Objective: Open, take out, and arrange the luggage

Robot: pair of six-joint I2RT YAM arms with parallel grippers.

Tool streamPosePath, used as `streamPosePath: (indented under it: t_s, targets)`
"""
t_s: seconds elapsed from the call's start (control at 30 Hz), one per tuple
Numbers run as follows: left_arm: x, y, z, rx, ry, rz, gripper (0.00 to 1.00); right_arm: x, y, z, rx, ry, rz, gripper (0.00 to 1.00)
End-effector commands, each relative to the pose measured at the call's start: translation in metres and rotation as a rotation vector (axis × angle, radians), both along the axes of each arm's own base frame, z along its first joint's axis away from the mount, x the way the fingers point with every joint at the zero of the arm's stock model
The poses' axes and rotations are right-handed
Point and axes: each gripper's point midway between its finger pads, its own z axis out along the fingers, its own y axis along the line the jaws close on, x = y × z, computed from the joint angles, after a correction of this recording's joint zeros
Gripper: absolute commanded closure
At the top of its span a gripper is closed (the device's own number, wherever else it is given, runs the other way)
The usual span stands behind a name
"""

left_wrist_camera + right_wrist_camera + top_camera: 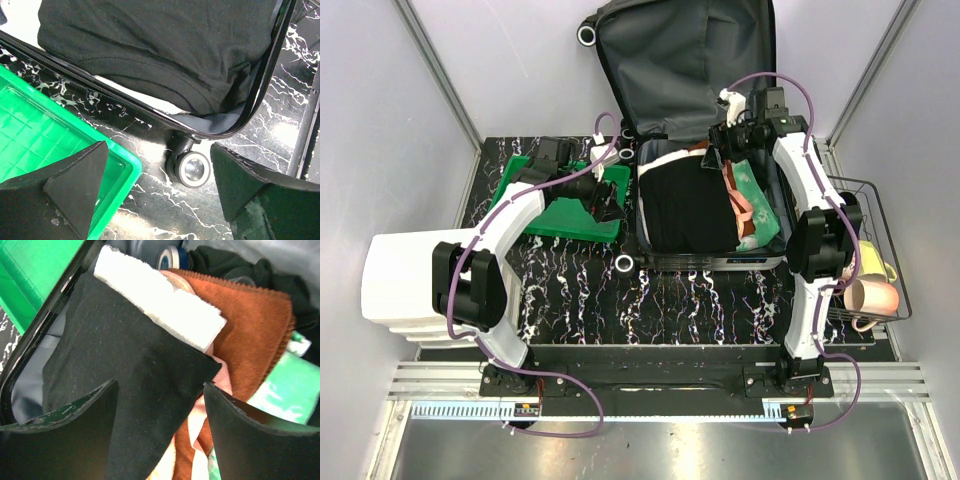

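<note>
So far you have only the opening done: the luggage lies flat on the table right of centre, between the two arms, with its lid standing up against the back wall and showing dark grey lining. The taking out and arranging are, by my reading, all still ahead, since the base looks fully packed. A folded black garment fills most of it, and a white towel shows along its back and left edges, while a rust-brown towel and some pink and green cloth crowd the right side. Your right gripper hangs over those layers with its fingers spread and nothing between them. Your left gripper is likewise spread and empty, hovering over the near corner of the green bin, just beside the case's small white wheel. You can see the zip track running along the case's rim, but the outer shell is barely visible from these angles.
</note>
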Motion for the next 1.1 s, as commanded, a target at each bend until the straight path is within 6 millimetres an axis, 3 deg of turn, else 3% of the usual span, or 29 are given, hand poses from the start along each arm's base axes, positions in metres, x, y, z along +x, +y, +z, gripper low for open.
streamPosePath:
  t_s: [0.0, 0.2, 0.47, 0.5, 0.57, 0.6, 0.63, 0.67, 0.73, 0.77, 0.8, 0.87, 0.9, 1.07]
  targets:
    - [0.019, -0.006, 0.04, -0.02, -0.158, -0.006, 0.11, -0.02, 0.014, -0.001, 0.079, 0.132, 0.02, 0.23]
    - [0.036, -0.014, 0.055, -0.033, -0.201, -0.016, 0.11, -0.026, 0.016, -0.015, 0.095, 0.211, -0.004, 0.28]
    - [0.056, -0.025, 0.076, -0.049, -0.26, -0.019, 0.1, -0.04, 0.018, 0.011, 0.105, 0.105, 0.068, 0.89]
    - [0.058, -0.028, 0.073, -0.051, -0.253, -0.027, 0.09, -0.042, 0.02, 0.024, 0.113, 0.052, 0.09, 0.99]
    - [0.062, -0.033, 0.083, -0.066, -0.288, -0.044, 0.06, -0.053, 0.026, 0.023, 0.115, 0.02, 0.149, 1.0]
    - [0.062, -0.039, 0.082, -0.072, -0.294, -0.062, 0.03, -0.058, 0.032, 0.037, 0.116, -0.044, 0.186, 1.0]
    - [0.064, -0.042, 0.086, -0.07, -0.328, -0.082, 0.01, -0.063, 0.036, 0.038, 0.108, -0.073, 0.218, 1.0]
    - [0.065, -0.045, 0.086, -0.069, -0.345, -0.095, 0.01, -0.072, 0.039, 0.03, 0.085, -0.098, 0.272, 1.0]
    - [0.065, -0.054, 0.083, -0.066, -0.392, -0.148, 0.01, -0.087, 0.051, 0.044, 0.067, -0.197, 0.358, 1.0]
    - [0.067, -0.057, 0.085, -0.07, -0.425, -0.164, 0.01, -0.094, 0.053, 0.033, 0.041, -0.224, 0.4, 1.0]
    - [0.067, -0.059, 0.083, -0.076, -0.437, -0.181, 0.01, -0.1, 0.056, 0.045, 0.026, -0.295, 0.427, 1.0]
    - [0.067, -0.063, 0.083, -0.084, -0.479, -0.22, 0.01, -0.111, 0.064, 0.036, -0.022, -0.35, 0.493, 1.0]
    - [0.064, -0.068, 0.081, -0.088, -0.493, -0.247, 0.01, -0.113, 0.065, 0.044, -0.033, -0.402, 0.507, 1.0]
    - [0.052, -0.083, 0.071, -0.073, -0.643, -0.387, 0.01, -0.121, 0.076, 0.04, -0.11, -0.549, 0.593, 1.0]
